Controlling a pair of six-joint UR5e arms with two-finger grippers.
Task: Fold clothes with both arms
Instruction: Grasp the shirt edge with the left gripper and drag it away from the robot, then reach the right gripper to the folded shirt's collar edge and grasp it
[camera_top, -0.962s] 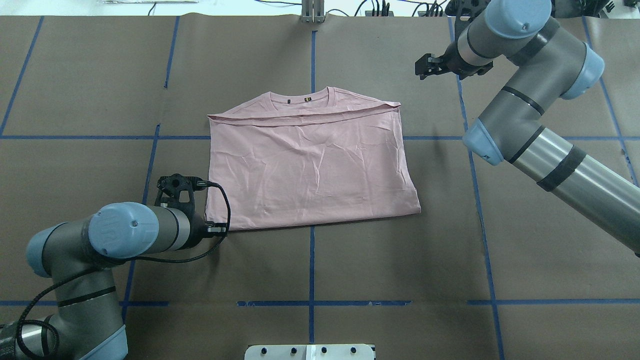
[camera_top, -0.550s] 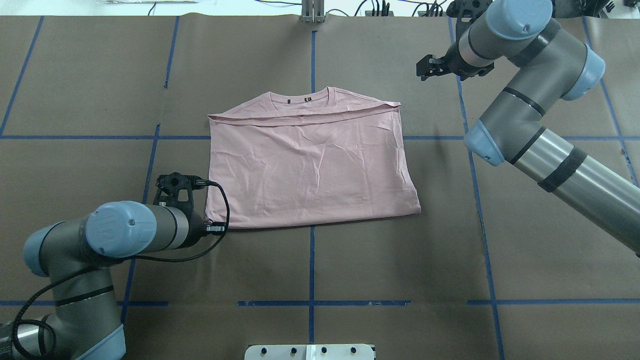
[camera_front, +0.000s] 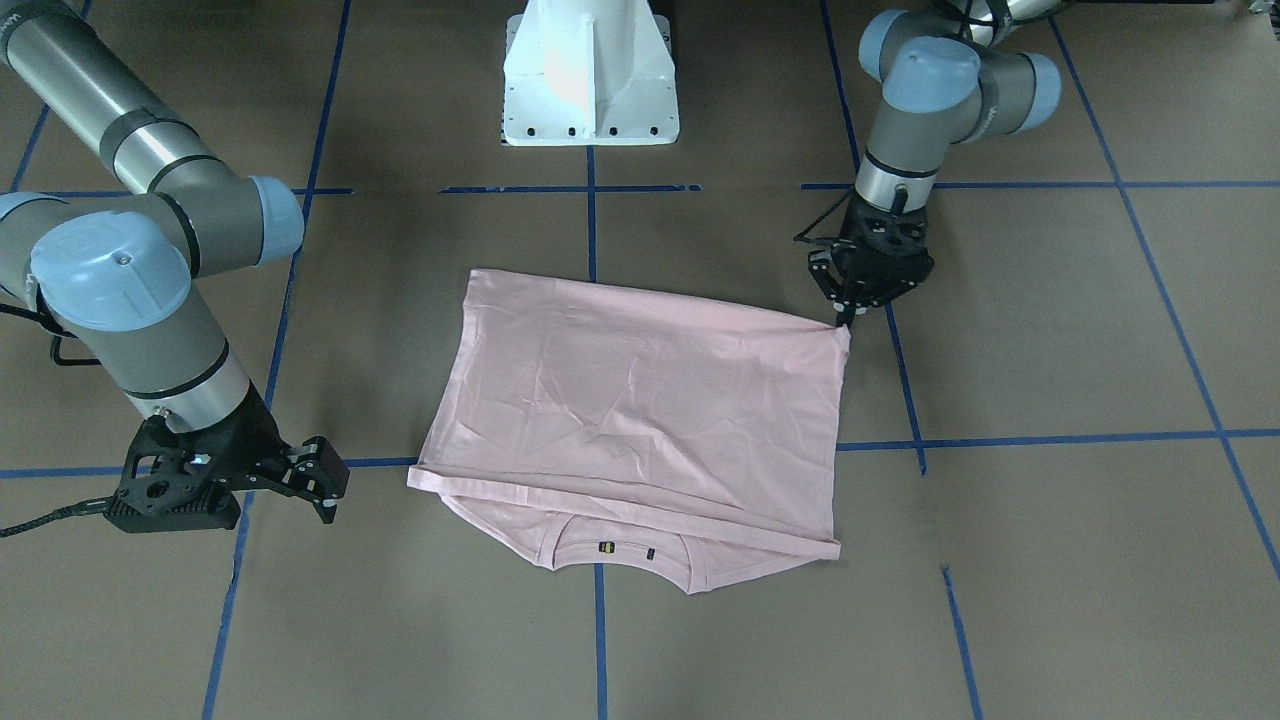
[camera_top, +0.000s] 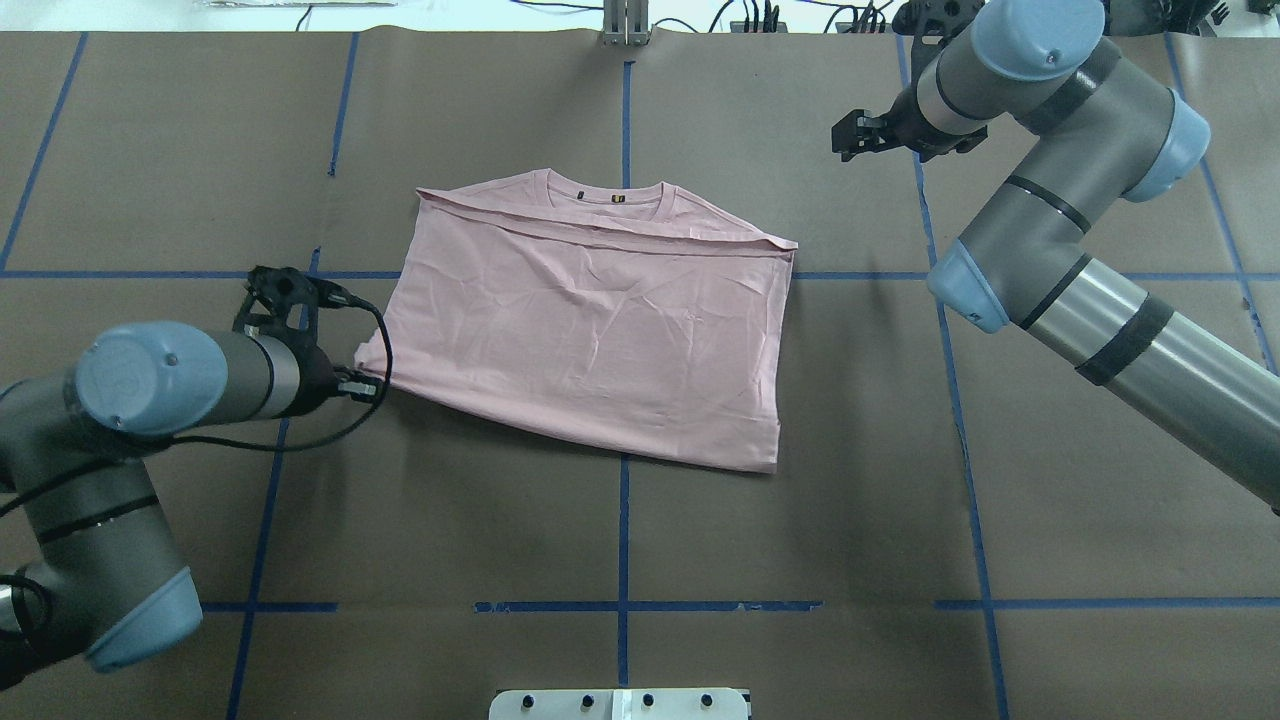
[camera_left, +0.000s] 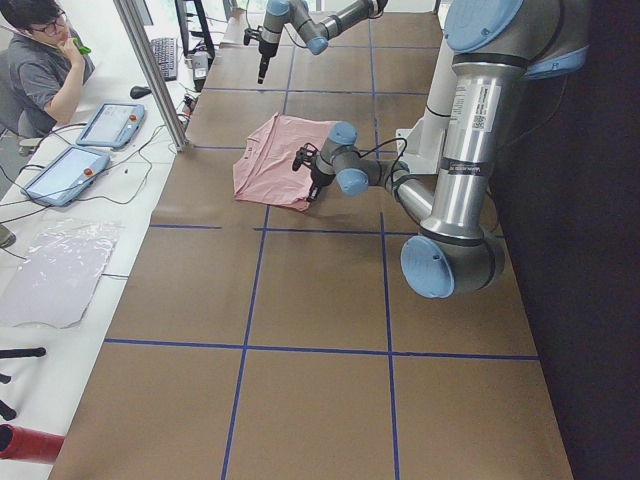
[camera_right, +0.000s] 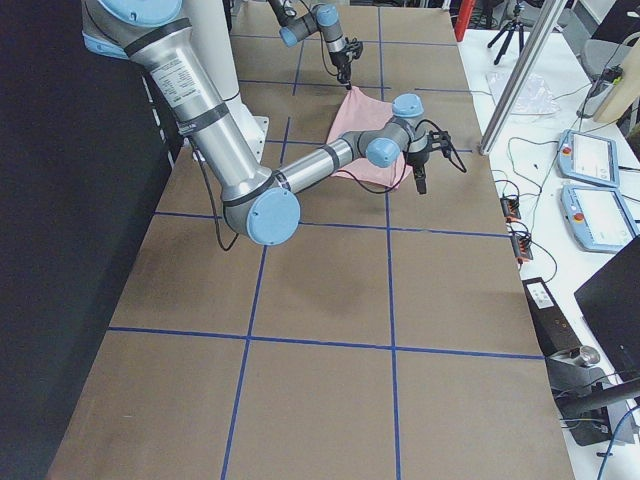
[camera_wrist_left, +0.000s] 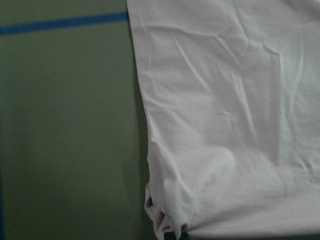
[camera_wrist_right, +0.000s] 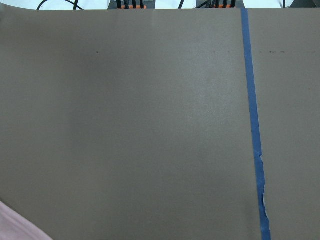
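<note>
The surface (camera_top: 800, 520) carries the pink shirt (camera_top: 590, 320), half-folded and now skewed: its near-left corner has been dragged toward the robot's left. The left pincer (camera_front: 845, 315) is clamped on that corner. The right pincer (camera_top: 848, 135) hovers spread and empty, well apart. The next fold likely requires realignment first.

Brown-covered desk (camera_top: 700, 520), marked into a grid by blue tape lines (camera_top: 623, 530). Along its far edge, seen from the left end, a white surface (camera_left: 100, 210) with a seated person (camera_left: 40, 70), one hand raised. On it a tablet (camera_left: 110, 124), a second tablet (camera_left: 62, 175), a keyboard (camera_left: 163, 58) and a clear plastic sheet (camera_left: 60, 275). Slanted metal post (camera_left: 150, 70) at the desk's edge. Tripod (camera_right: 510, 25) in the right-end view, far corner.
</note>
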